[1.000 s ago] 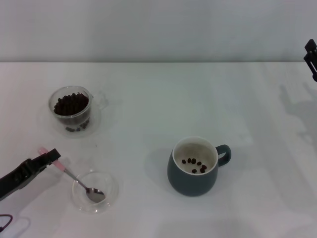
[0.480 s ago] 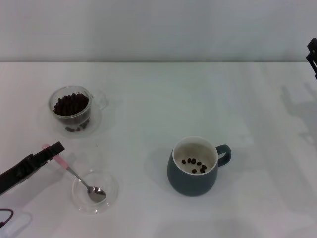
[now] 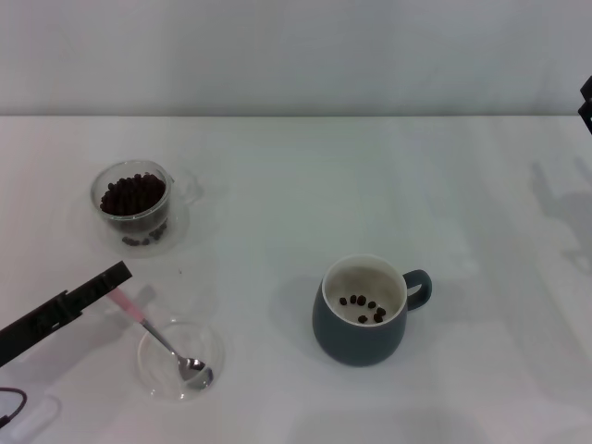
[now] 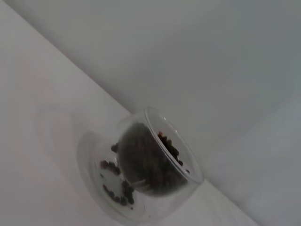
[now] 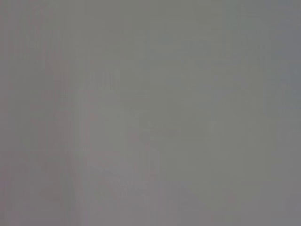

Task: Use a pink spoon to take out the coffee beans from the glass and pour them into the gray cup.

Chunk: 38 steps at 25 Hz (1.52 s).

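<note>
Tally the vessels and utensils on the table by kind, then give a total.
Glass cup with coffee beans: 1
Gray mug: 1
Clear shallow dish: 1
Pink-handled spoon: 1
Total: 4

Left end effector (image 3: 118,277) low at near left; right arm at far-right edge.

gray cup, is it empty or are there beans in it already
Not empty. The gray cup stands upright with a few coffee beans scattered on its cream-white bottom; most beans are still in the glass.
</note>
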Motion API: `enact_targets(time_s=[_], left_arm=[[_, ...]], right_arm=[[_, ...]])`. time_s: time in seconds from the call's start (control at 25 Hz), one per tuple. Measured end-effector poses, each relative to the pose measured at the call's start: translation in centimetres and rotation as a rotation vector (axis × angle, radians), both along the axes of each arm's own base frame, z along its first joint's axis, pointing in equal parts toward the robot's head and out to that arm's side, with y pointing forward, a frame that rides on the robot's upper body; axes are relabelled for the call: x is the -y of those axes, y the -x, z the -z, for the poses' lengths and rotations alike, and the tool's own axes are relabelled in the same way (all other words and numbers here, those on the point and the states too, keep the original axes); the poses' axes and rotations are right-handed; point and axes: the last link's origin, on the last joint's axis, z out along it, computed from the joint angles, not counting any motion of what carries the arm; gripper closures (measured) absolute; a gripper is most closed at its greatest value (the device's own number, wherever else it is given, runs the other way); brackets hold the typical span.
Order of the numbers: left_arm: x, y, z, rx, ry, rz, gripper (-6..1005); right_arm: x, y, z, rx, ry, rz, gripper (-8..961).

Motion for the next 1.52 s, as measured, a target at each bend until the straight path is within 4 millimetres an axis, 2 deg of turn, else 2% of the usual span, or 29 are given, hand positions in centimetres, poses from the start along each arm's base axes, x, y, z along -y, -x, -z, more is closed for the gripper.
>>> enact_targets(time_s=[0.2,0.44,0.64,0.84,1.12,1.28,1.52], left_arm=[[0.1,0.3,-0.4,-0.018,-0.048,0.009,297],[0.9,1.4,-2.4,-0.057,-0.192,0.02,296],[0.7,1.8,-3.6,-0.121,-0.266,0.051,291],[0.4,2.2,-5.1,-0.315,-0.519,0.123,292],[0.8,2.9,-7.9,-0.57,-0.972,0.022,292],[0.6,2.7,-8.9,-0.699,-1.08,0.022,291],[-1.0,1.9,-9.6,-0.701,-1.115,0.032,292]], right_arm=[[0.0,0.1,0.0,-0.002,-0.001,-0.003,235],[0.1,0.0,0.1,-0.001,0.001,0.001,235],[0.1,0.0,0.1,-0.002,0.001,0.0,234],[0.1,-0.1,0.3,-0.001,0.01,0.01,234],[0.4,-0.4,0.4,0.003,0.017,0.018,234],[0.5,-0.7,0.6,0.011,0.036,0.031,234],[0.4,-1.1,0.9,0.009,0.051,0.062,235]])
